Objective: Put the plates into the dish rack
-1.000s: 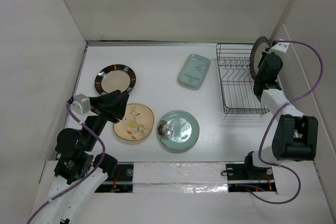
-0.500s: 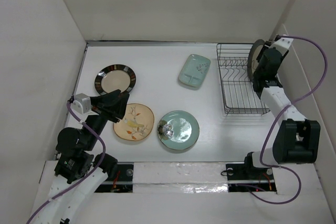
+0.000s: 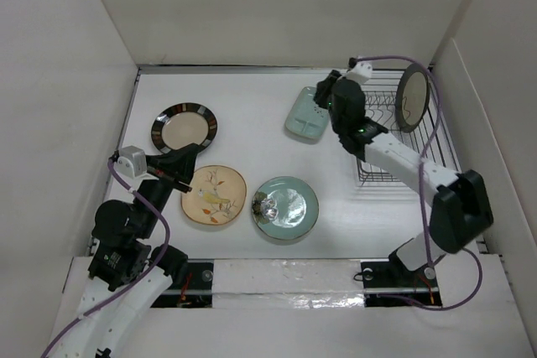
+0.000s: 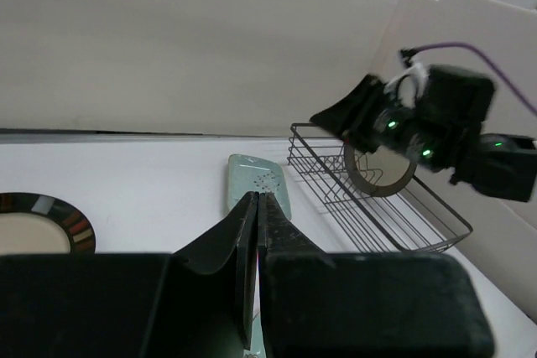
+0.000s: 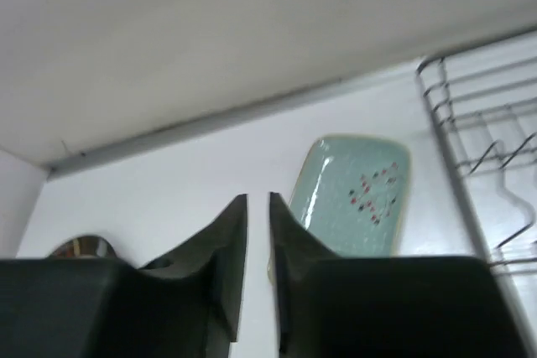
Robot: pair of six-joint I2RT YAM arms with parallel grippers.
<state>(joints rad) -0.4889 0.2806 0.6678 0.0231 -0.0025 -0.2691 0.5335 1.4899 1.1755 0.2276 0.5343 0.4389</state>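
The dark wire dish rack stands at the right, with one dark-rimmed cream plate upright in it. Left of the rack lies the squarish pale green plate. My right gripper hovers by that plate, and its jaws stand a narrow gap apart with nothing between them. The striped plate, floral plate and round celadon plate lie flat. Between the striped and floral plates my left gripper is shut and empty.
White walls enclose the table on three sides, the right wall close behind the rack. My right arm stretches diagonally over the rack's front right corner. A small shiny object sits on the celadon plate's left rim.
My right gripper let go of the dark-rimmed plate, now standing in the rack, and swung left to the pale green plate. My left gripper closed from open.
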